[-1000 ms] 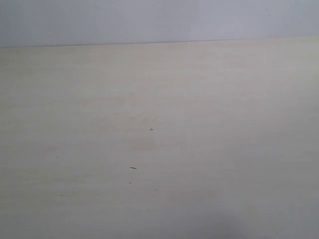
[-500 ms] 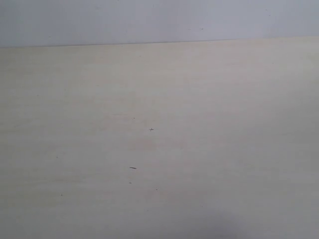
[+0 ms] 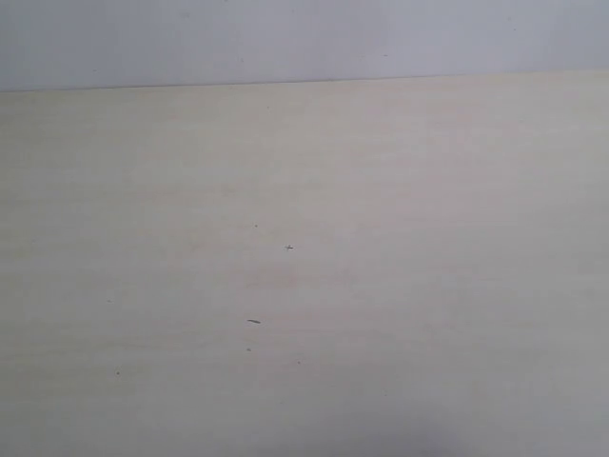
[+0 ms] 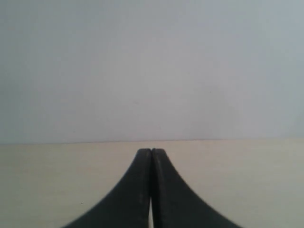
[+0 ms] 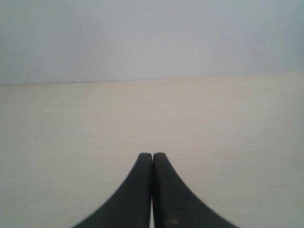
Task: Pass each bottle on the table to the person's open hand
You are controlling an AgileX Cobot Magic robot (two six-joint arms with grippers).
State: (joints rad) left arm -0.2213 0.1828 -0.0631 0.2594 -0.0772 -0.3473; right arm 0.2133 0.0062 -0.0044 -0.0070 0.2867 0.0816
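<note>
The pale beige table fills the exterior view, bare except for a few tiny dark specks. No bottle shows in any view, and the person's open hand is out of view too. Neither gripper appears in the exterior view. In the left wrist view my left gripper is shut with nothing between its black fingers, over the tabletop. In the right wrist view my right gripper is likewise shut and holds nothing, above the table.
A plain grey-white wall rises behind the table's far edge. The same wall fills the upper part of both wrist views.
A faint shadow at the exterior view's bottom right edge has faded and shifted slightly; otherwise nothing has visibly changed.
</note>
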